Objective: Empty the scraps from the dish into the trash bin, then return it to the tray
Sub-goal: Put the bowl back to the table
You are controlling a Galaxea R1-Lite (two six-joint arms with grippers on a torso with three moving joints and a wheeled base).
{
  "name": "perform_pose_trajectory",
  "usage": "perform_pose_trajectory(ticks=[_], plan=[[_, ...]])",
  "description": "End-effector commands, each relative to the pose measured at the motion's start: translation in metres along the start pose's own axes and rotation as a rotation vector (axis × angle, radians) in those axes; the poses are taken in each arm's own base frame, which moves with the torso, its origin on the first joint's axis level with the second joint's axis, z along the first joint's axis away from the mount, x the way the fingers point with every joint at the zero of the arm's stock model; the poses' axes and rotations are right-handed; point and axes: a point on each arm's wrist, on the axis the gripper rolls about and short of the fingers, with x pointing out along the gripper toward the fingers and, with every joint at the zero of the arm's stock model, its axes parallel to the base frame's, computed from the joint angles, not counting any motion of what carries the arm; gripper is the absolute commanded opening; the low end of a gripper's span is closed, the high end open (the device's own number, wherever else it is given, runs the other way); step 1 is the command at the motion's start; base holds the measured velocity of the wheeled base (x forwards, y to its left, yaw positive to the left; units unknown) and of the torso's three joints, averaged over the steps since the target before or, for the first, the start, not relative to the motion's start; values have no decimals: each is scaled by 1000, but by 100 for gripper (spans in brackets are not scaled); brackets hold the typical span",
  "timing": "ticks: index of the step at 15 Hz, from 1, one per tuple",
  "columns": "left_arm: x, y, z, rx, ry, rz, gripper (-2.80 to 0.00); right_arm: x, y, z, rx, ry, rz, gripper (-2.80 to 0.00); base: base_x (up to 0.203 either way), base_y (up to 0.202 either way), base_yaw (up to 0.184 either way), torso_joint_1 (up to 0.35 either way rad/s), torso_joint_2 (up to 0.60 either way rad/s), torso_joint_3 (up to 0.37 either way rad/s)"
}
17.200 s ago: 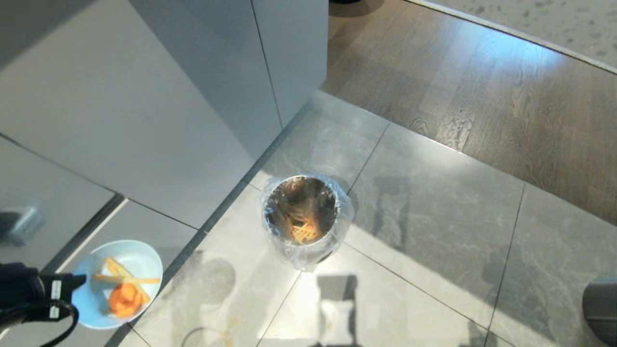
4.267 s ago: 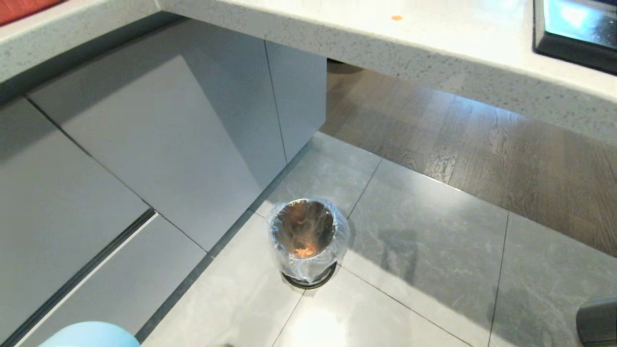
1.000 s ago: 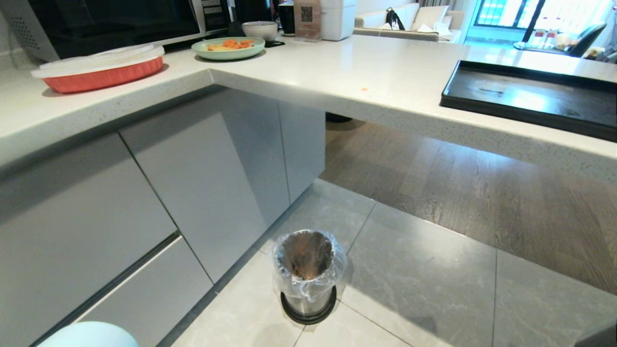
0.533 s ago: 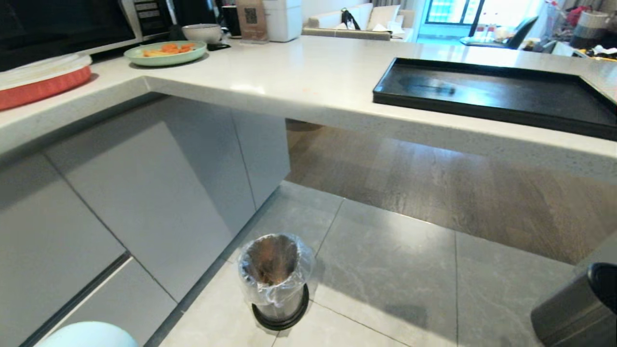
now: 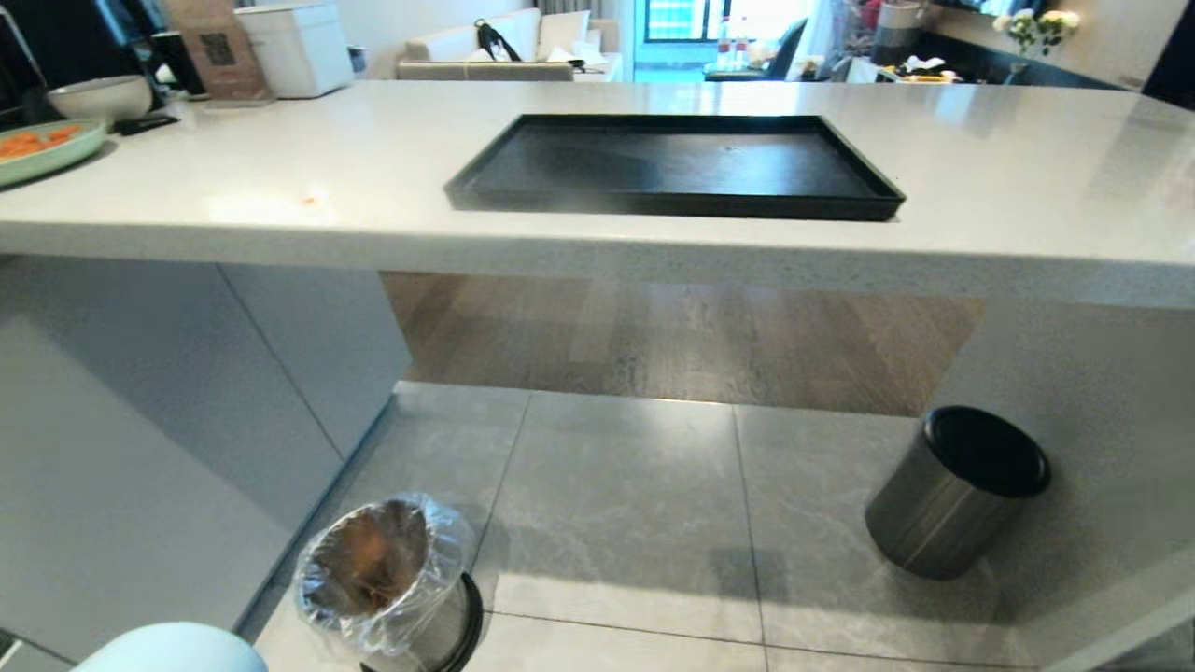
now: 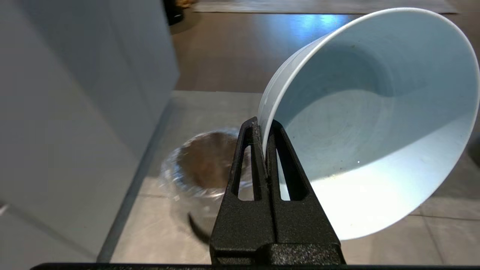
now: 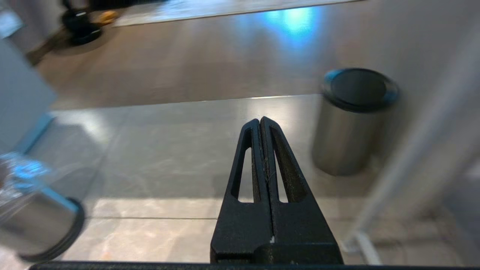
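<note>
left wrist view: left gripper (image 6: 264,129) clamped on the dish (image 6: 375,123) rim – dish tipped on its side, mouth toward the camera, inside bare
dish location: low at head view's left edge, above the floor near the trash bin (image 5: 378,574)
tray (image 5: 672,201): flat on the worktop (image 5: 280,196), long axis left-right
right gripper (image 7: 260,123): fingers together, holding nothing, over floor
writing: QR code on brown box (image 5: 217,49), unreadable
room: grey tile, wood floor – steel cylinder (image 5: 952,504) right
</note>
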Motion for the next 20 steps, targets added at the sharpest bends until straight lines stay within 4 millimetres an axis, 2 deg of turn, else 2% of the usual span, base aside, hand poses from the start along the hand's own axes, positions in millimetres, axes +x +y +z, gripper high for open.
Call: perform_pose_trajectory(ticks=[1, 4, 20], plan=[[0, 0, 0, 0, 0, 0, -280, 0, 0, 0, 0, -1, 0, -280, 7, 7, -175, 12, 2, -2], [0, 0, 0, 0, 0, 0, -280, 0, 0, 0, 0, 0, 0, -280, 4, 3, -104, 4, 4, 2], [0, 0, 0, -2, 0, 0, -280, 0, 0, 0, 0, 0, 0, -280, 0, 4, -3, 0, 0, 1]])
